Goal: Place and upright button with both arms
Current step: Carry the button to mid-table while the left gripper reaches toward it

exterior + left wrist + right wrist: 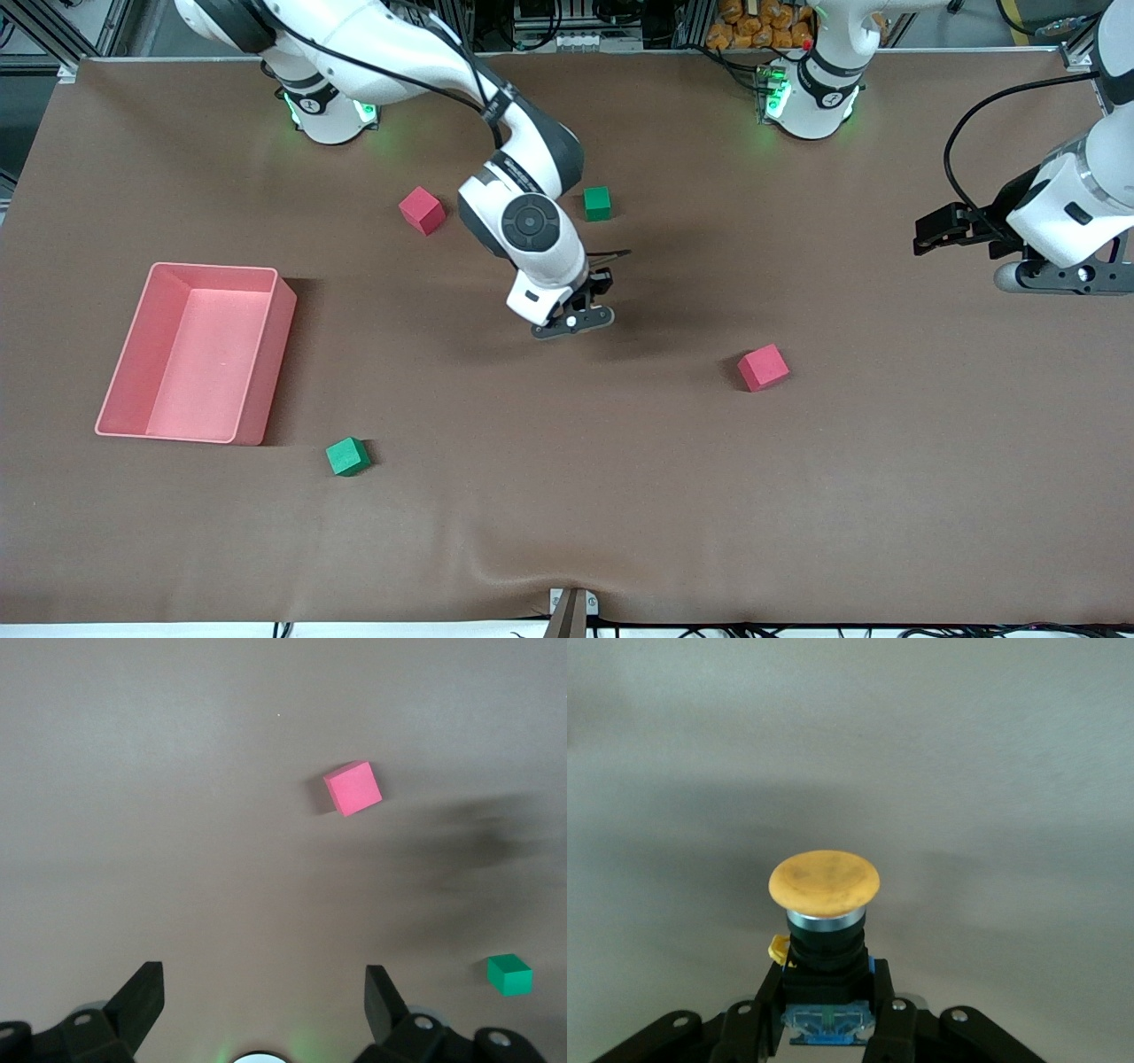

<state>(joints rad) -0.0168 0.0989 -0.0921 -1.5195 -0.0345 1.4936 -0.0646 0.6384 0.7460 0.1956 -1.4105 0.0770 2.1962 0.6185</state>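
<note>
My right gripper (824, 992) is shut on the black body of the button (824, 879). The button's round orange cap points away from the wrist, with bare brown table around it. In the front view the right gripper (595, 288) hangs low over the middle of the table, and the hand hides the button. My left gripper (264, 979) is open and empty. In the front view the left gripper (930, 235) waits above the left arm's end of the table.
A pink bin (199, 353) stands toward the right arm's end. Red cubes (421, 210) (763, 367) and green cubes (598, 203) (347, 456) lie scattered on the brown table. The left wrist view shows a red cube (353, 788) and a green cube (509, 974).
</note>
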